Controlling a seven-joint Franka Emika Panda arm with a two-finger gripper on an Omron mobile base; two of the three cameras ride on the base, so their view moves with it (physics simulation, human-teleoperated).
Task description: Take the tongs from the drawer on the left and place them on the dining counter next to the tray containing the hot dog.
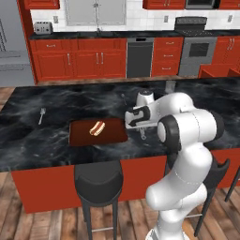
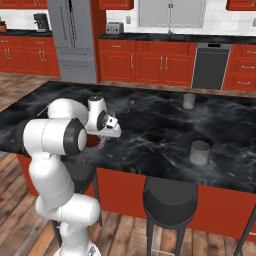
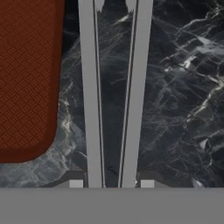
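Black white-veined marble of the kitchen island (image 1: 51, 136) spreads ahead of me, red cabinets (image 1: 77, 58) lining the far wall at 12 o'clock. On it, the tray (image 1: 108, 133) carries the hot dog (image 1: 97, 128). My tool (image 3: 112, 183) grips the tongs (image 3: 89, 96), their arms just beside the tray, at its 3 o'clock.

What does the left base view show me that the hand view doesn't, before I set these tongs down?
Left base view: the hot dog lying on the tray, a fork further along the dining counter, and a stool in front. Hand view: the tongs close up, their two arms running out from the end effector, beside the tray's rounded corner and clear of it. Both: the tray and the dining counter.
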